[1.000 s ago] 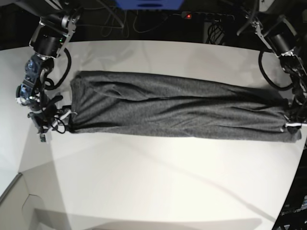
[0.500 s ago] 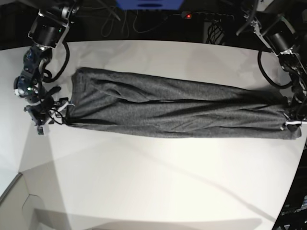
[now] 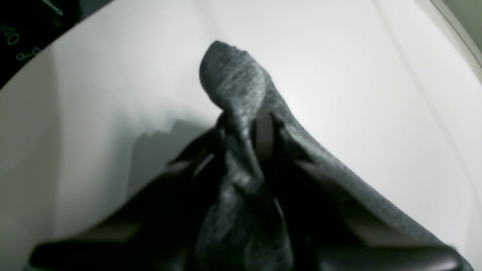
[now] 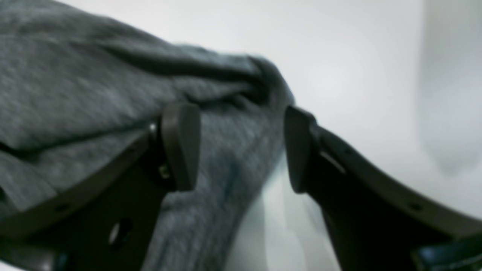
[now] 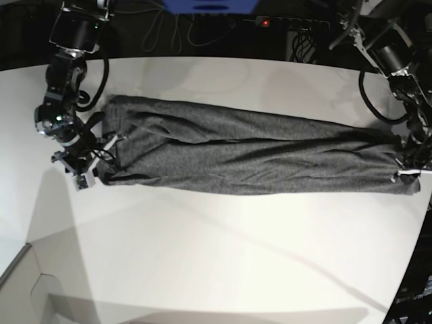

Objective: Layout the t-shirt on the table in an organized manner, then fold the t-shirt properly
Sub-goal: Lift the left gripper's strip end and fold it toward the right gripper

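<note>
Now the t-shirt (image 5: 250, 155) lies as a long band across the table's (image 5: 216, 256) far half. Its left-view end shifted inward w/ right gripper (image 4: 233, 150), jaws wide, cloth between. Left gripper (image 3: 244, 150) pinches other end; still spreading, not folding.

Beyond the far edge, in the dark background, a blue panel (image 5: 210, 5) sits at the top centre. Just right of it lies a black power strip (image 5: 291, 23) with a lit red indicator (image 5: 266, 23). Loose dark cables (image 5: 177, 30) trail left of the strip, below the panel.
</note>
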Tool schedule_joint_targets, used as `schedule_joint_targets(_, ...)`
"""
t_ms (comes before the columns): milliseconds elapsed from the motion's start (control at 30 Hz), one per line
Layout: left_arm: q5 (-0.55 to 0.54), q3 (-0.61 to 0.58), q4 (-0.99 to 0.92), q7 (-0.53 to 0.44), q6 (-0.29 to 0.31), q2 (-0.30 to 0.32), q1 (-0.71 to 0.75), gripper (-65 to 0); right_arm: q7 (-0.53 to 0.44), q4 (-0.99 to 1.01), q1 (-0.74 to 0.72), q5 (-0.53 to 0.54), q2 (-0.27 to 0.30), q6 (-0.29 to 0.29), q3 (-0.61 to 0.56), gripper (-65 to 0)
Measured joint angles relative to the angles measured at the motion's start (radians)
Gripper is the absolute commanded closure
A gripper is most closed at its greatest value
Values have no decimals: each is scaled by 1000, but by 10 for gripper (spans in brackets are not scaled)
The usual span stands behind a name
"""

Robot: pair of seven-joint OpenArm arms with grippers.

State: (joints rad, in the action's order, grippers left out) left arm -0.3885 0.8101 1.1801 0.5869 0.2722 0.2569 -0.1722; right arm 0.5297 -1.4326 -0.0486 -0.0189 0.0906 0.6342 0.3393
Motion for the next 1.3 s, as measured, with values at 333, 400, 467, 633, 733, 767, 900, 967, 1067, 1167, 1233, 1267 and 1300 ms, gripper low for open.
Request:
schedule_joint_targets(333, 4, 1, 72, 9, 1, -8, 20, -2, 1, -29, 10, 1, -1, -3, 37, -359)
schedule_joint_targets(400, 5, -2, 163, 6, -5, -21, 47, -2, 2, -48, 10, 2, -2, -3, 92, -359)
schedule_joint_targets(467, 3, -2, 264, 12, -11, -49, 69, -2, 6, -55, 11, -3, -2, -3, 136, -359)
schedule_joint_targets(633, 12, -7, 455, 187, -2, -123, 85, -2, 5, -58, 11, 0, -5, -3, 199, -359)
schedule_joint_targets(733, 24, -35, 539, 199, -9, -156, 130, -2, 8, -60, 13, -2, -5, -3, 235, -359)
schedule_joint_targets(767, 43, -59, 560, 207, -14, -164, 143, -2, 9, -60, 14, -2, -5, -2, 242, -359)
schedule_joint_targets(900, 146, -219, 631, 202, -4, -238, 155, -2, 9, -60, 13, -2, -5, -2, 248, -359)
schedule_joint_targets(967, 232, -303, 642, 200, -3, -284, 153, -2, 8, -60, 13, -2, -5, -3, 247, -359)
schedule_joint_targets(1067, 349, -430, 642, 203, -5, -341, 158, -2, 8, -82, 19, 0, -2, -2, 247, -359)
schedule_joint_targets(1167, 437, -575, 641, 206, 3, -372, 160, -2, 9, -111, 35, -1, -3, -3, 247, -359)
schedule_joint_targets(1233, 511, -660, 639, 200, 1, -383, 161, -2, 9, -122, 40, -2, -3, -2, 245, -359)
schedule_joint_targets(1267, 536, -692, 639, 199, 3, -392, 166, -2, 8, -124, 40, 0, -2, -2, 245, -359)
schedule_joint_targets(1300, 575, -723, 638, 200, 3, -399, 172, -2, 9, -124, 39, 0, -2, -2, 245, -359)
